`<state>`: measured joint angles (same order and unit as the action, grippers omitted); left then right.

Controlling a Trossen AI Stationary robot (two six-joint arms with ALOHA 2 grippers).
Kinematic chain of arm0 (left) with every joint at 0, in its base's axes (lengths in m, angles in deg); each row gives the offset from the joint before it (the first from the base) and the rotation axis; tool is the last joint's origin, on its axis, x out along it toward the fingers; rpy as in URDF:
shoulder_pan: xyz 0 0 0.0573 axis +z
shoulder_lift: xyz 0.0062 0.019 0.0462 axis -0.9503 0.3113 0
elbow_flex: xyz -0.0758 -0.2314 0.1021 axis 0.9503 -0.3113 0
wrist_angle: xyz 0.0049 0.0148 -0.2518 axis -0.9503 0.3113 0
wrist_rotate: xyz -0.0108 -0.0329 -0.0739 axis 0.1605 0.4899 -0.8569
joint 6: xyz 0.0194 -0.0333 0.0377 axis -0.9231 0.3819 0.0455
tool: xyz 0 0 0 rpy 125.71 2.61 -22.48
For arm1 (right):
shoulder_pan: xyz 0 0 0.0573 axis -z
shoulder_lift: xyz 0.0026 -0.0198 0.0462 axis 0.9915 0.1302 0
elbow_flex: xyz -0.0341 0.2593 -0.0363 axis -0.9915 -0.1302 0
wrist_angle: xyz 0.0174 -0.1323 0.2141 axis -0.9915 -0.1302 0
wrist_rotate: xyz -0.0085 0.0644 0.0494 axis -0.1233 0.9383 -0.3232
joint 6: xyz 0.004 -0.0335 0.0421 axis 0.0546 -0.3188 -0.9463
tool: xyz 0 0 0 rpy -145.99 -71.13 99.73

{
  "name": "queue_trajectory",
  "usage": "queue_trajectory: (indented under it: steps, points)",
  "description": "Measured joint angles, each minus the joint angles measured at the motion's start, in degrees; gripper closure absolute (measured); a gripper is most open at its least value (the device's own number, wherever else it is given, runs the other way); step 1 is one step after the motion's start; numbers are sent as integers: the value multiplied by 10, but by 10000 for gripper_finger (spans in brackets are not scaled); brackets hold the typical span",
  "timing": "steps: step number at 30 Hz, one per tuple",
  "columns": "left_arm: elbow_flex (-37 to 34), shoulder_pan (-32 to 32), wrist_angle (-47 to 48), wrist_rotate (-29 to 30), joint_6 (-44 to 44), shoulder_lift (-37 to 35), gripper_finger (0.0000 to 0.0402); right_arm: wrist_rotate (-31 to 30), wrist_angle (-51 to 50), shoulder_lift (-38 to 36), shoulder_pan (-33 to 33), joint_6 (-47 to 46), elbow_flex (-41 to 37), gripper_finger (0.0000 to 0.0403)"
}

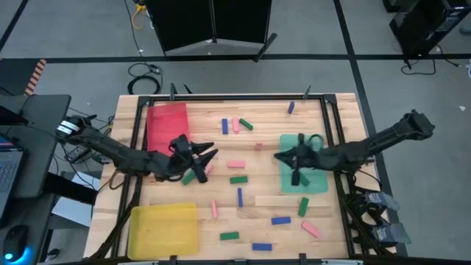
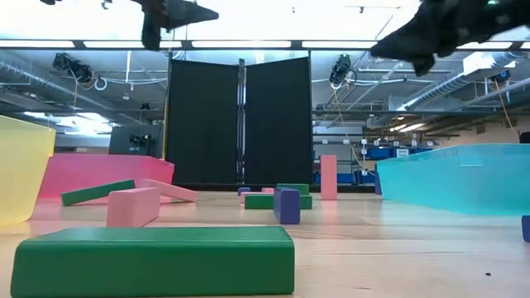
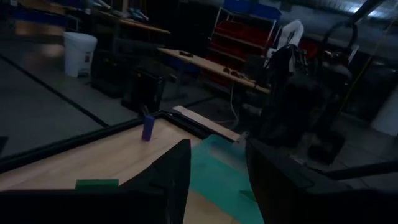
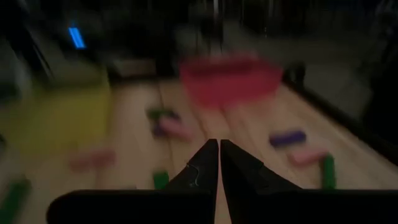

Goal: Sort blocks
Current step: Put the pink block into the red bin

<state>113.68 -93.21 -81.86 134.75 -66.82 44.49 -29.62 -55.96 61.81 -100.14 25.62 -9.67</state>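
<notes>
Two hands empty: left hand (image 1: 210, 156) parted; right hand (image 1: 280, 156) closed

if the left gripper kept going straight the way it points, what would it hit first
Probably nothing on the table soon: the left gripper, fingers apart and empty, points across toward the green tray and the right arm. It sits raised, so depth is unclear.

Overhead, table-level, two wrist views
</notes>
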Motion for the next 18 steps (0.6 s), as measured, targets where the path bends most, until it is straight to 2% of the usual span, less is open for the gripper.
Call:
queue_trajectory:
  steps: [4, 8, 13, 18]
  points:
    - [0, -14, 16, 1, -9, -15, 241, 0, -129, 106, 15, 20, 97, 361]
    - [0, -32, 18, 1, -29, -28, 241, 3, -210, 183, 44, 45, 164, 329]
    - [0, -51, 18, 25, -66, -48, 241, 65, -248, 240, 105, 59, 199, 262]
    - [0, -61, 44, 45, -88, -73, 241, 106, -254, 259, 166, 83, 200, 180]
